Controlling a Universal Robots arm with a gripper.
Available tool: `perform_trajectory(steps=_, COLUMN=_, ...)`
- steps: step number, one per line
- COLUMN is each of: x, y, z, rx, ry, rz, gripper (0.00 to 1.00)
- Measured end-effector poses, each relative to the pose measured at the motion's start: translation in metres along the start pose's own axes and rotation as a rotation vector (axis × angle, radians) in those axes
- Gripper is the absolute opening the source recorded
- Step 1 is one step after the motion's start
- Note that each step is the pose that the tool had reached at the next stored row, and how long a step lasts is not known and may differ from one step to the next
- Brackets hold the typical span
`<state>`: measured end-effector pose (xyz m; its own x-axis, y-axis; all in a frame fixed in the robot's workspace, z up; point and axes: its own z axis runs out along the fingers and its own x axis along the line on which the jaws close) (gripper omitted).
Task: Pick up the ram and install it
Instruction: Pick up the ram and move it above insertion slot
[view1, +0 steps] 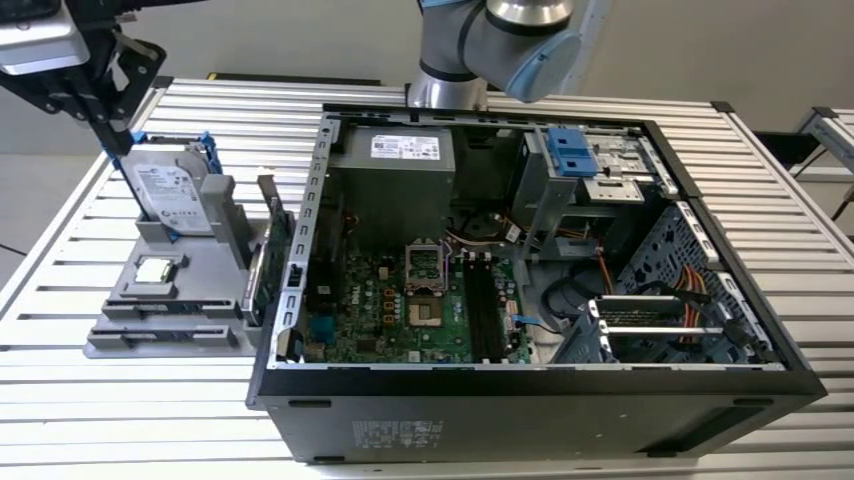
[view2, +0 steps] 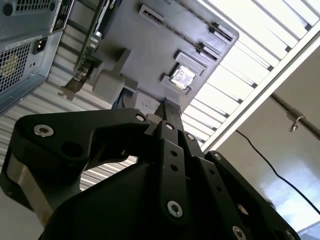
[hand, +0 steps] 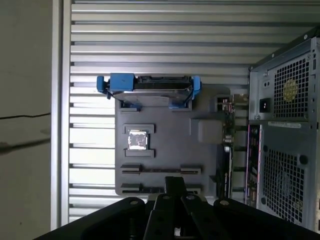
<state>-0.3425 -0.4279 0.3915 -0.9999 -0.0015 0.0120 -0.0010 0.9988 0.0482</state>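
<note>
1. Table (view1: 160, 420): slatted metal top that carries everything listed below.
2. Computer case (view1: 534, 410): lies on its side at mid-table with the upper face open. This exposes the motherboard (view1: 387, 300) and its long black slots (view1: 483, 310).
3. Arm (view1: 514, 40): rises behind the case at the far edge of the table.
4. Tray (view1: 107, 345): grey parts fixture, just beside the case on the exterior view's left.
5. Gripper (view1: 123, 148): hangs well above the tray, touching nothing. In the first wrist view its tip (hand: 173, 182) overlaps the tray's holder end. In the second wrist view (view2: 167, 107) the fingers are drawn together into one narrow dark tip. Whether anything thin is nipped between them cannot be told.
6. Hard drive (view1: 174, 195): stands upright in a blue bracket at the tray's far end.
7. Green card (view1: 271, 265): stands on edge along the tray side nearest the case.
8. Slotted holders (hand: 160, 170): two long parallel fixtures at the tray end opposite the hard drive, each with a block at either end.
9. Processor chip (hand: 137, 140): lies flat in its seat, between the hard drive and the holders.
10. Ram: cannot be singled out with certainty. In the first wrist view a thin dark line joins the end blocks of each holder. Whether either line is the stick on edge or a bare groove cannot be told.
</note>
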Motion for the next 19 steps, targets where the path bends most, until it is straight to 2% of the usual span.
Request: perform_trajectory(steps=19, x=0.0, y=-0.0153, z=-0.0004, rx=0.0, ry=0.0038, rz=0.0, gripper=0.0)
